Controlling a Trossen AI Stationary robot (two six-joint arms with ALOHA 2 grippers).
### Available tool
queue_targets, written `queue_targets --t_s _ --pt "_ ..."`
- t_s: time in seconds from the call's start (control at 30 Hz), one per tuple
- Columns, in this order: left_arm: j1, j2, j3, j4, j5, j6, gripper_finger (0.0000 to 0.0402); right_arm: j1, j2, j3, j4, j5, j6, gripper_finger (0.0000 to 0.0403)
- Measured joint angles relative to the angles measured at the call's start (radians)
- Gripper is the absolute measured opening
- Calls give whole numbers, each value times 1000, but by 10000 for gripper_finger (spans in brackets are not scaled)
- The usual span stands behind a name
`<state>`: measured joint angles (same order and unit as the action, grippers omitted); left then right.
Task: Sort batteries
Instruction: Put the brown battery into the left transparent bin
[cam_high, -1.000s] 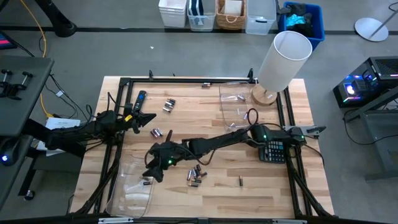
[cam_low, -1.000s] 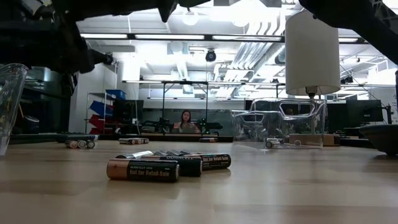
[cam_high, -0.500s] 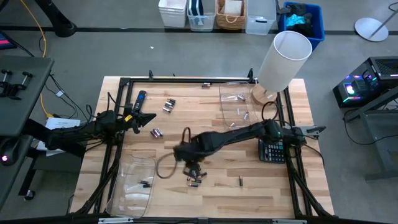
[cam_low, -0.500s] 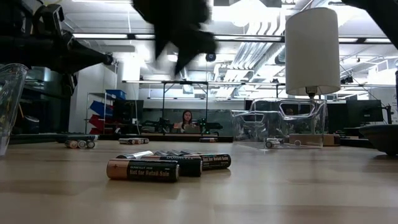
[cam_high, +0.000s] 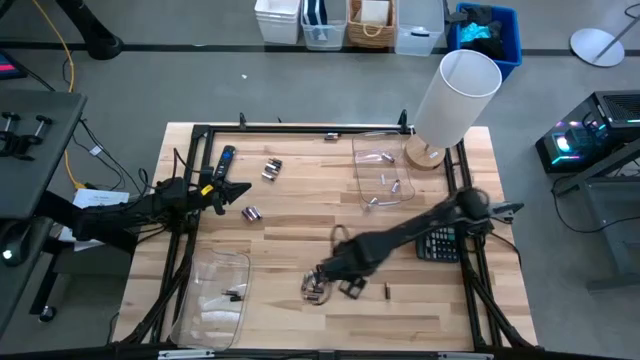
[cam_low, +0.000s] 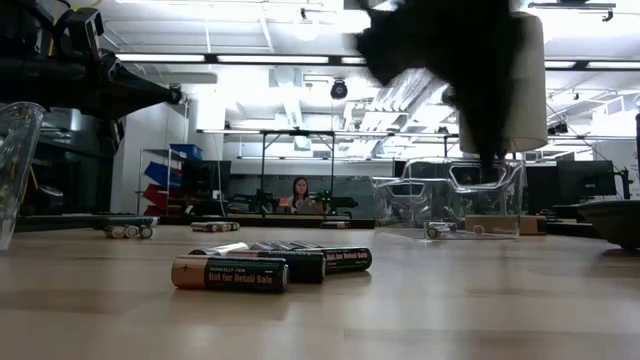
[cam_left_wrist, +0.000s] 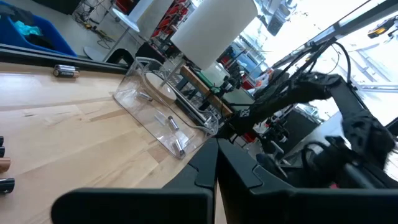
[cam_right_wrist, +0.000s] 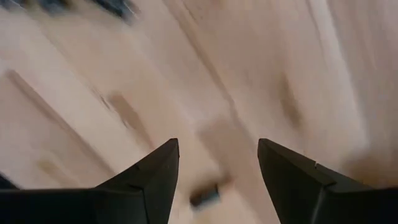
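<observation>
- The wooden tabletop (cam_high: 430, 310) carries a white lamp (cam_high: 455, 95), a calculator (cam_high: 440, 243) and clear trays; beyond it is a lit workshop.
- The right hand (cam_high: 340, 277) hovers spread and empty above the batteries (cam_high: 316, 289) left of the calculator.
- The left hand (cam_high: 240, 187), pressed together, waits farther left.
- The batteries are dark with copper ends, lying flat.

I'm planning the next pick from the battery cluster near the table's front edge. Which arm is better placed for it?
Probably the right: its open end effector hovers beside the cluster of batteries. The left end effector is shut and waits far off at the table's left side.
</observation>
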<state>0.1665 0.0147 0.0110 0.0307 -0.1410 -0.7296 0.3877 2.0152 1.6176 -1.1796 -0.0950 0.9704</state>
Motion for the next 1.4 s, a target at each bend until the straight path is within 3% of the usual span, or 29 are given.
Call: queue_targets --t_s 0.2,0.3,0.47,0.87,0.97,1.03,1.1,1.2,1.4 --pt "0 0 0 0 0 0 0 103 -239 -387 324 -63 532 213" --pt "0 0 0 0 0 0 0 146 -263 -466 378 -59 707 210" --pt "0 0 0 -1 0 0 0 180 -256 -514 438 -16 852 208" --pt "0 3 0 -1 0 0 0 179 -189 -561 520 -34 884 199" --pt "0 3 0 -1 0 0 0 180 -188 -556 507 -10 874 151" --pt "0 3 0 -1 0 0 0 177 -186 -534 483 13 824 91" --pt "0 3 0 -1 0 0 0 153 -182 -506 516 60 757 33" --pt "0 3 0 -1 0 0 0 92 -182 -447 595 140 643 33" --pt "0 3 0 -1 0 0 0 -66 -180 -282 929 380 302 30"
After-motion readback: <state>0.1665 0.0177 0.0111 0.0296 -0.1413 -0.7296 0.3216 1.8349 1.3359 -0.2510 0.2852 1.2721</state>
